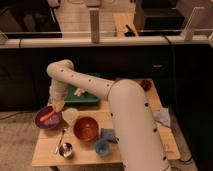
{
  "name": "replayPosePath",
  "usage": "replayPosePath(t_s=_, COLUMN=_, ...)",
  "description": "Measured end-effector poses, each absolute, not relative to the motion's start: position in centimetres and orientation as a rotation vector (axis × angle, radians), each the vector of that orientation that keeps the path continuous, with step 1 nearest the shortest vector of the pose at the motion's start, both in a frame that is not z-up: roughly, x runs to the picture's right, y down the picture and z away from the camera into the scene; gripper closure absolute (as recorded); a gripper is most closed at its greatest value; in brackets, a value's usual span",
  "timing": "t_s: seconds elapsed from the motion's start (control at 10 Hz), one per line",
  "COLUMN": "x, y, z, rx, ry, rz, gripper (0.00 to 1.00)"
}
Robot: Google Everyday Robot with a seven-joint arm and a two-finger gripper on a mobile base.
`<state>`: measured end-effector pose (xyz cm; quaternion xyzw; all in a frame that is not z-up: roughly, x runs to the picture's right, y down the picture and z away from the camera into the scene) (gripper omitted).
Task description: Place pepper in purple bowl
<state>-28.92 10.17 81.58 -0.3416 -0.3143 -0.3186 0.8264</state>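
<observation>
Claw (58,106): at the arm's end, low over the right rim of the purple bowl (40,121), at the table's left. We cannot tell its state.

Pepper (48,115): a red-orange strip lying inside the purple bowl, just below and left of the claw. We cannot tell whether the claw touches it.

Red bowl (86,128): right of the purple one, apart from it, nothing in it that we can see.

Green tray (89,98): behind both bowls.

Progress, in our judgement: pepper is at its goal; delivery done or nearly so. Remaining: lift the arm away.
</observation>
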Motion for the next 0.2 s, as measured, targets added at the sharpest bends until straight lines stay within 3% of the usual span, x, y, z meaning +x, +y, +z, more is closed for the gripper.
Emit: replayPosePath(t_s=0.2, x=-29.02, y=10.52, z=81.77, rx=-0.732, ry=-0.674, rz=-0.682, gripper=0.2)
